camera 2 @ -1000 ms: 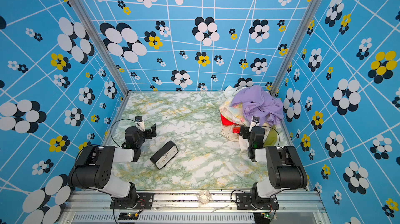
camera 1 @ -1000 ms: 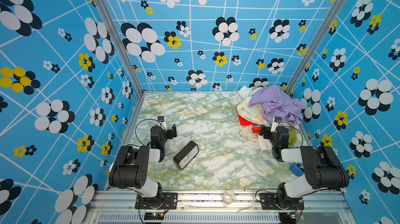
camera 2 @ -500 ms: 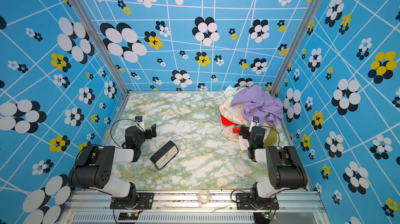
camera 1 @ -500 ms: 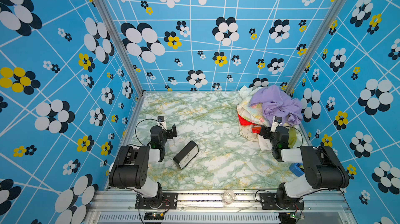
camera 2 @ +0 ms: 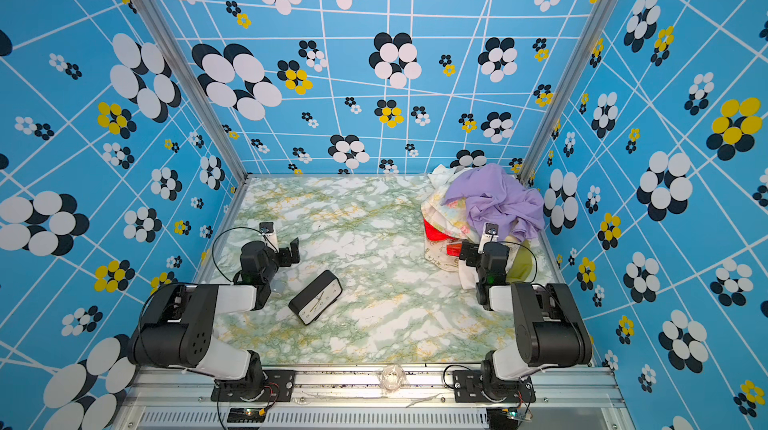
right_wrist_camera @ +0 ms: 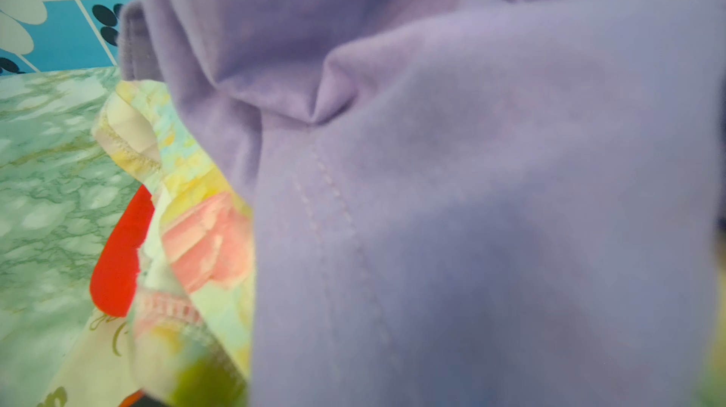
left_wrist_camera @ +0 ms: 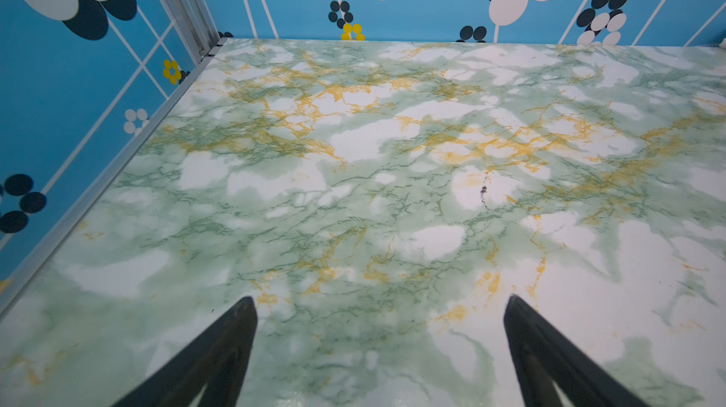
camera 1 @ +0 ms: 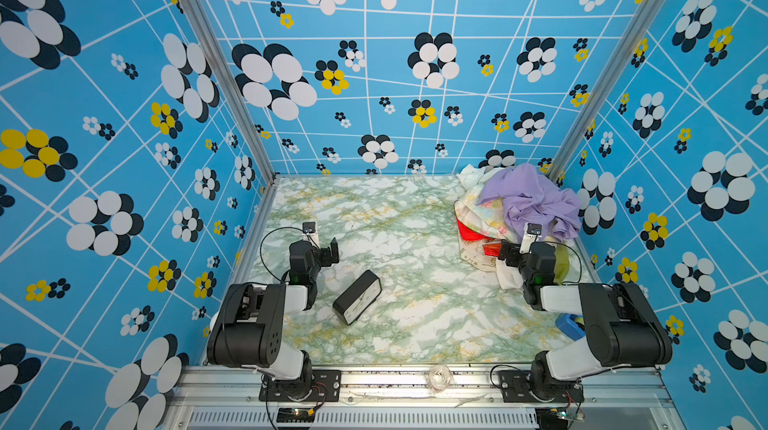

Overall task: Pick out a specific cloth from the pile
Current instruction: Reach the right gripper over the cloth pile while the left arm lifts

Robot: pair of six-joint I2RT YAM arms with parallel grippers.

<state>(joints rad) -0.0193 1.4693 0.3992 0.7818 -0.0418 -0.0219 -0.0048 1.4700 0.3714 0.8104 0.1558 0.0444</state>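
Observation:
The pile (camera 1: 515,216) (camera 2: 482,216) lies in the back right corner, with a lavender cloth (camera 1: 528,199) (right_wrist_camera: 471,189) on top. The cloth (camera 1: 484,208) (camera 2: 451,208) (right_wrist_camera: 196,236), pale yellow with pink flowers, peeks out at the pile's left side, under the lavender one and over a red cloth (camera 1: 467,230) (right_wrist_camera: 121,259). My right gripper (camera 1: 517,247) (camera 2: 478,251) sits at the pile's near edge with its jaws apart. In the right wrist view lavender fabric hides its fingers. My left gripper (left_wrist_camera: 379,306) (camera 1: 322,249) hangs open over bare table, far from the pile.
A black clock-faced box (camera 1: 357,297) (camera 2: 316,297) lies on the marble table (camera 1: 395,220) between the arms. A blue object (camera 1: 569,326) sits beside the right arm's base. An olive cloth (camera 1: 561,266) and a white one (camera 1: 507,278) trail from the pile under the right arm.

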